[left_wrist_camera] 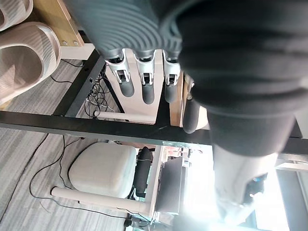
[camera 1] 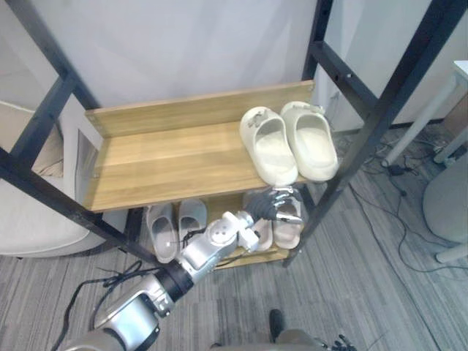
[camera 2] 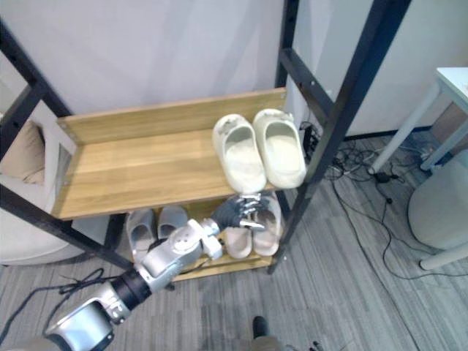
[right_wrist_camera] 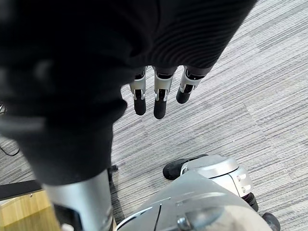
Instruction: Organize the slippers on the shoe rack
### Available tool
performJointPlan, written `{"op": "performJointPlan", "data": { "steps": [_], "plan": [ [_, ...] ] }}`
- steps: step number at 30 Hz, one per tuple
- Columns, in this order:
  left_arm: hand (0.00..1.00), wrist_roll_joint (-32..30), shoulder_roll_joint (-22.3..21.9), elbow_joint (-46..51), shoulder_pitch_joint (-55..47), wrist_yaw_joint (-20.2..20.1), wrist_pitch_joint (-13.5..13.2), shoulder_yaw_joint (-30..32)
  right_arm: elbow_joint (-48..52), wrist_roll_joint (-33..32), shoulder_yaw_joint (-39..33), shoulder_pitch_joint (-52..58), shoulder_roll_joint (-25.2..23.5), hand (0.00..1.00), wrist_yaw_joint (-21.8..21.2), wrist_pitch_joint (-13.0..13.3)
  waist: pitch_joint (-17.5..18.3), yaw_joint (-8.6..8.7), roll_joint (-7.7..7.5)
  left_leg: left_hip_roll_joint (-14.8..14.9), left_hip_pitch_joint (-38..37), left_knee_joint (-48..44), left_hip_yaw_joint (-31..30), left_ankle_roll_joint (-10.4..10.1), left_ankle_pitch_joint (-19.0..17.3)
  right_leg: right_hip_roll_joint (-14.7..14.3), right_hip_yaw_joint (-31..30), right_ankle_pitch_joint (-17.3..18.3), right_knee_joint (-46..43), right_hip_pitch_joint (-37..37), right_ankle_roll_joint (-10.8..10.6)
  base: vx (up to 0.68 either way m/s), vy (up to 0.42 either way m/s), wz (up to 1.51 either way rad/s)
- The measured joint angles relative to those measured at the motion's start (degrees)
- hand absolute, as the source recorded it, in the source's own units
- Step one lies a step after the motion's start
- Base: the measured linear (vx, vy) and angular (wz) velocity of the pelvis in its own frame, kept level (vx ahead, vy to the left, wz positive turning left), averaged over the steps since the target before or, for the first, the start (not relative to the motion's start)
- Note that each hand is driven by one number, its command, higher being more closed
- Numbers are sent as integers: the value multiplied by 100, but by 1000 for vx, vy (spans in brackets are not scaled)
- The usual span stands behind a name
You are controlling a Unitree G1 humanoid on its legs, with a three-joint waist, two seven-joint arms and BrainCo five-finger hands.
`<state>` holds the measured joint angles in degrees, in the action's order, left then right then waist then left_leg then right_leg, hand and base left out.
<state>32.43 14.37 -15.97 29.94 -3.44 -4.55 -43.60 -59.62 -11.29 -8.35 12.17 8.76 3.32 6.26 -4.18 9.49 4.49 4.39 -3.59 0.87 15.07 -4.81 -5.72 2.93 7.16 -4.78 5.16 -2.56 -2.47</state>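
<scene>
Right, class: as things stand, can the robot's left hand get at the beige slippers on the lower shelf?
Probably yes. The left hand is right at the beige slippers at the open front of the lower shelf, fingers straight, with nothing between them. The upper shelf overhangs, so room above looks tight.

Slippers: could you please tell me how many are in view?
6: a cream pair on the upper shelf, right end; a grey pair on the lower shelf, left; a beige pair right, by the left hand. Some may be hidden.
</scene>
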Motion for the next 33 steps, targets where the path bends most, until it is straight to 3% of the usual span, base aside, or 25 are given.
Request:
{"op": "performJointPlan", "data": {
  "steps": [13, 20, 25, 26, 33],
  "plan": [
    [0, -89, -180, -53, -197, -110, 5, -326, 2, 2, 1, -65, 12, 0, 7, -1, -142, -4, 23, 2, -15, -1, -43, 5, -3, -6, 24, -10, -6, 30, 1, -14, -5, 0],
    [0, -299, -64, -77, -1368, -368, 39, -339, 11, 3, 116, -111, 45, 0, 1, 0, -146, -52, 23, -3, -49, -32, -141, 8, -2, 5, 98, -7, -7, 119, -2, -6, -2, 6],
    [0, -1003, -136, -1102, -2071, -399, 58, 302, 11, 4, 256, -163, 75, 0, 5, -1, -160, -123, -14, 20, -46, -182, -191, 32, -30, 7, 150, -6, -6, 214, 3, -55, -17, 5],
    [0, -1301, -172, -1372, -2298, -271, 62, 642, 9, 3, 288, -155, 81, 0, 14, -6, -154, -218, -33, 30, -50, -201, -195, 30, -31, 2, 158, -8, -5, 226, 6, -50, -22, 1],
    [0, -1908, -456, -2820, -2848, 136, 104, 2045, -17, 6, 289, -199, 20, 0, 90, -29, -42, -365, -201, 49, -65, -211, -312, 24, -27, -10, 250, 8, 5, 296, 27, -24, -18, 8]
  ]
}}
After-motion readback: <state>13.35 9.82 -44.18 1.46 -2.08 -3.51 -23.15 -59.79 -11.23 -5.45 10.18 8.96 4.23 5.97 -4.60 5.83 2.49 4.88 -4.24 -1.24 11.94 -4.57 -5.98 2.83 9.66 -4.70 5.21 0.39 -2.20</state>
